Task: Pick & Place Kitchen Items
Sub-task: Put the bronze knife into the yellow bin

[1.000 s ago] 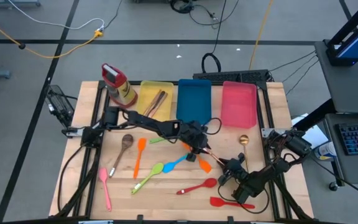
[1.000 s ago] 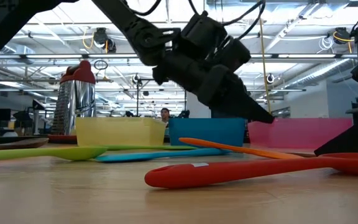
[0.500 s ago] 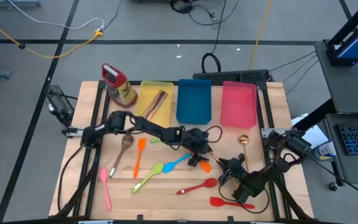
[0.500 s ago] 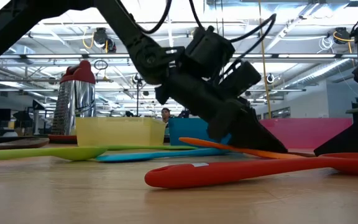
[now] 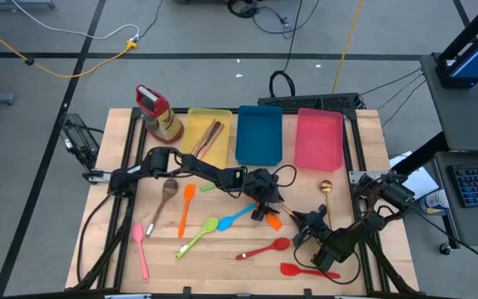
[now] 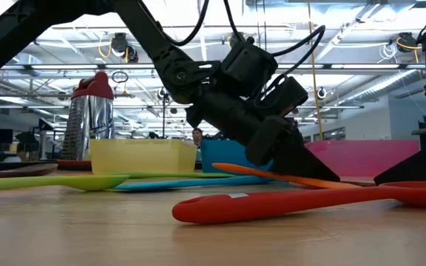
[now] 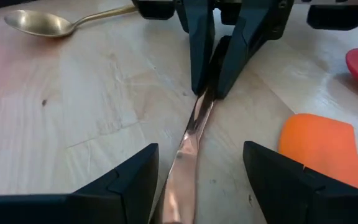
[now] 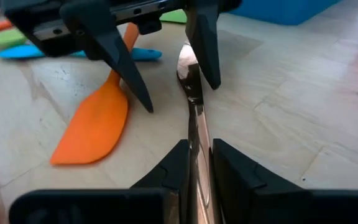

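Now the two dark arms are meeting near the middle of the wooden tabletop (image 5: 222, 266), and both are working on one thin shiny metal utensil (image 7: 188, 140) held up off the wood. The right tool (image 8: 194, 165) is pinching one end of this thin metal piece tight between its fingers. The left tool (image 7: 194, 171) is spread wide, with one finger on each side of the metal piece and not squeezing it. It looks like the left arm is getting ready to take the piece from the right arm.

Just beside them, a flat orange plastic spatula (image 8: 95, 127) is lying on the wood, near the left tool's fingers. A long blue plastic spoon (image 5: 237, 217) and a green plastic spoon (image 5: 196, 237) are resting close by. A round gold metal spoon (image 7: 42, 23) is waiting a little way off.

At the far side, a yellow tray (image 5: 221, 116), a blue tray (image 5: 260, 156) and a pink tray (image 5: 318, 159) are sitting in a row, likely for sorting the utensils
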You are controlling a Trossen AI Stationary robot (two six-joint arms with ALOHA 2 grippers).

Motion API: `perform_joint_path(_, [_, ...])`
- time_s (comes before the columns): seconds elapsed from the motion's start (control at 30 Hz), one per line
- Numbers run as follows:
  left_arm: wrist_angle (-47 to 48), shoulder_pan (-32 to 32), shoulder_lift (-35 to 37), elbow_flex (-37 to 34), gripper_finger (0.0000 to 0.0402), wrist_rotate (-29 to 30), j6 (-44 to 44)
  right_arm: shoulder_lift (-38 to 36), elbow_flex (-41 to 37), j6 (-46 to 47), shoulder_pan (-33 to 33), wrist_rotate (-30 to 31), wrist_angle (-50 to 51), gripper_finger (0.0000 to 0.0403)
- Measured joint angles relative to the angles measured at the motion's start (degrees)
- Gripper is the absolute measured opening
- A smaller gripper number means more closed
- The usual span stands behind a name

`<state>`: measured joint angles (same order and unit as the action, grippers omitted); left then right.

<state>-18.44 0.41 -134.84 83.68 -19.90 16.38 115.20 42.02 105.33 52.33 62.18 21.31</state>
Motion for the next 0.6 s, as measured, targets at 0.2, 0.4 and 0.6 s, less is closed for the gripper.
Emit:
perform_joint_path(0.2, [-1.0, 0.7, -0.1, -0.1, 0.0239, -1.1, 0.4, 0.1, 0.0, -5.4, -1.8, 1.3, -1.4, 0.0049])
perform_joint_path(0.4, [-1.0, 1.0, -0.1, -0.1, 0.0239, -1.0, 0.0, 0.0, 0.0, -12.7, -4.5, 1.7, -4.1, 0.0049])
perform_joint_path(0.6, [-1.3, 1.0, -0.1, -0.1, 0.0239, -1.0, -0.3, 0.0, 0.0, -13.4, -5.2, 1.8, -4.6, 0.0049])
